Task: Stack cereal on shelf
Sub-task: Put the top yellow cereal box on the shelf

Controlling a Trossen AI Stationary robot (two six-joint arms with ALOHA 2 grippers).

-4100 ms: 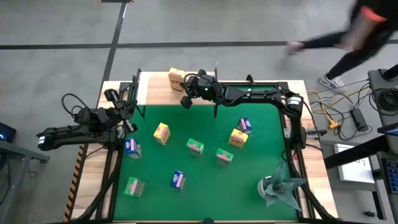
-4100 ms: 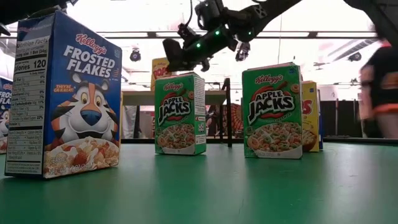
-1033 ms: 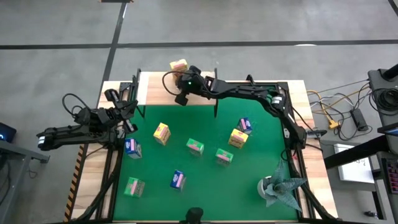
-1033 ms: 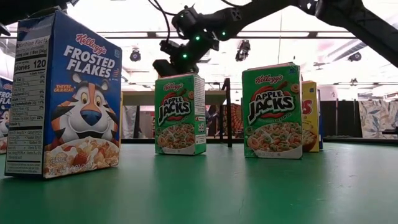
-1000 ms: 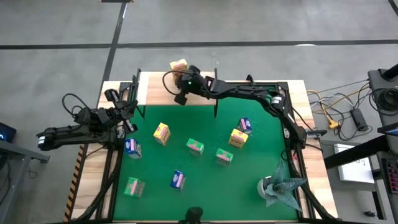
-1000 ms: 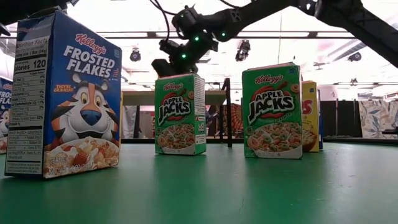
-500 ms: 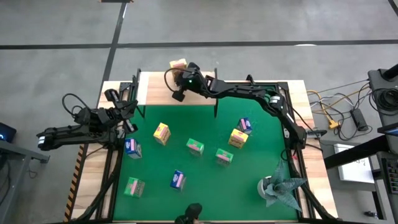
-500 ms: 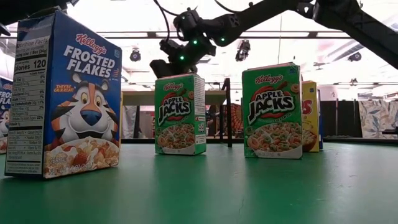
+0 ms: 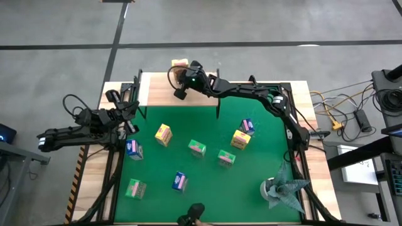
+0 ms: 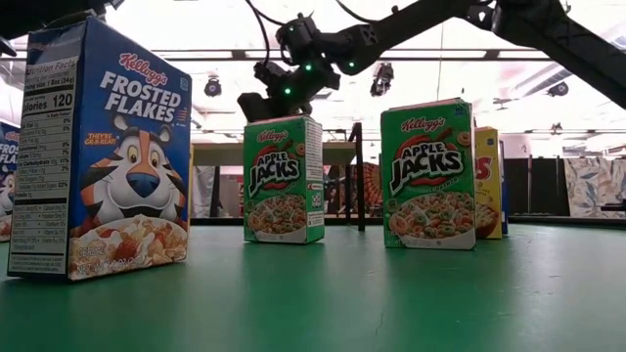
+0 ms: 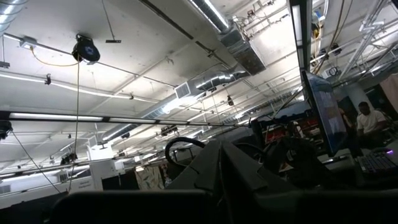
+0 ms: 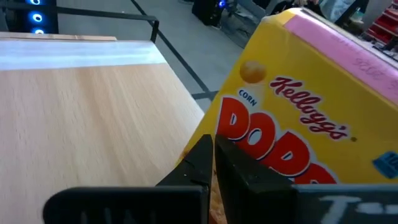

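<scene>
Right now the right gripper [image 12: 212, 149] is reaching over the back of the shelf [image 9: 157, 88], its fingers [image 12: 198, 163] pressed together with nothing between them. Its tips are sitting right against the face of a yellow box [image 12: 298, 124], which is standing at the shelf's far edge. By the look of it, the gripper is nudging this box into position rather than carrying it, so the placing step seems to be finishing. Next, the arm is probably going to have to back off without tipping the box, then go down to the mat [image 9: 264, 163] for another one.

Counting the cereal from above:
- **Yellow:** three, with one on the shelf [image 9: 180, 63] and two on the mat.
- **Green:** three, all on the mat.
- **Blue:** three, all on the mat.

So eight are waiting to be stacked. The left gripper [image 9: 129, 113] is idling at the table's left edge, apparently closed and empty.
</scene>
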